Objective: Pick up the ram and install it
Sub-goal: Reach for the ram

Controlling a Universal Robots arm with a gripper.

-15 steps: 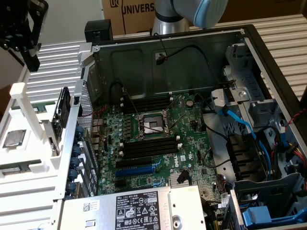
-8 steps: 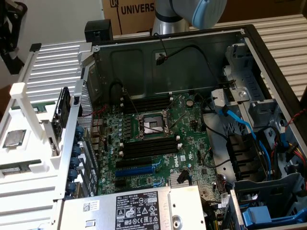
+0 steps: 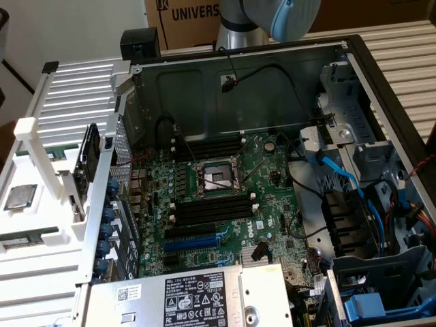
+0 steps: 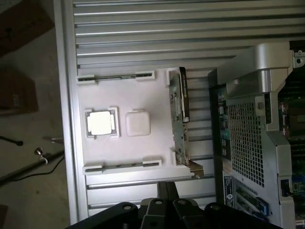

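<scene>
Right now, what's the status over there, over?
Hand shut, empty, over tray's edge. Ram in tray, untouched. Nothing between hand and tray.

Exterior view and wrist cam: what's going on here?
A grey robot arm is working on a memory install at an open metal computer case. Its black hand is shut with nothing in it, looking down on the white parts tray beside the case. The long thin green memory stick lies in that tray near the square silver processor chip. The long black motherboard slots look empty, so nothing is picked up or installed yet.
</scene>
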